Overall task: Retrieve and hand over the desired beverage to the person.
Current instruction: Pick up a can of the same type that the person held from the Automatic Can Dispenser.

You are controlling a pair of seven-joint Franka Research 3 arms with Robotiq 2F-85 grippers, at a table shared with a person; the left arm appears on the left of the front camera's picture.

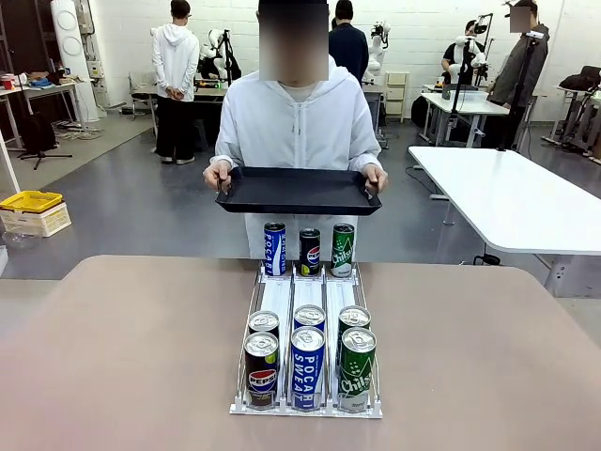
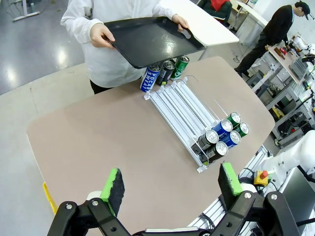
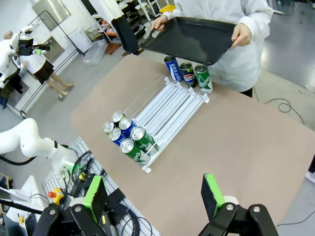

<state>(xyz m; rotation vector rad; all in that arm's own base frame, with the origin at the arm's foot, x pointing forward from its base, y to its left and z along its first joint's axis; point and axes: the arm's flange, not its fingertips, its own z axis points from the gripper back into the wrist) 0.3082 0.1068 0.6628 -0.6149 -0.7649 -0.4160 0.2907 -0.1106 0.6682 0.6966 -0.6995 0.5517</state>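
– Across the table from you, at its far side, the person in the pale grey-white hooded sweatshirt (image 1: 297,127) stands holding a flat black plastic tray (image 1: 297,191) level by its two short ends.

– And the drinks?

– You have a white three-lane can rack (image 1: 307,296) lying lengthwise on the matt brown table (image 1: 122,357). At its near end each lane holds two upright cans, one behind the other. The front row reads, from your left: black Pepsi can (image 1: 261,369), blue Pocari Sweat can (image 1: 307,366), green can (image 1: 357,368). Three more stand at the rack's far end, close to the person and lower than the tray: far blue can (image 1: 274,249), far black can (image 1: 310,252), far green can (image 1: 343,250).

– My arms?

– Your left jaws stand wide, green pads (image 2: 112,184) well apart with nothing between them, high over the table's near side. Your right jaws are just as wide and empty, right pads (image 3: 212,194) apart, well clear of every can.
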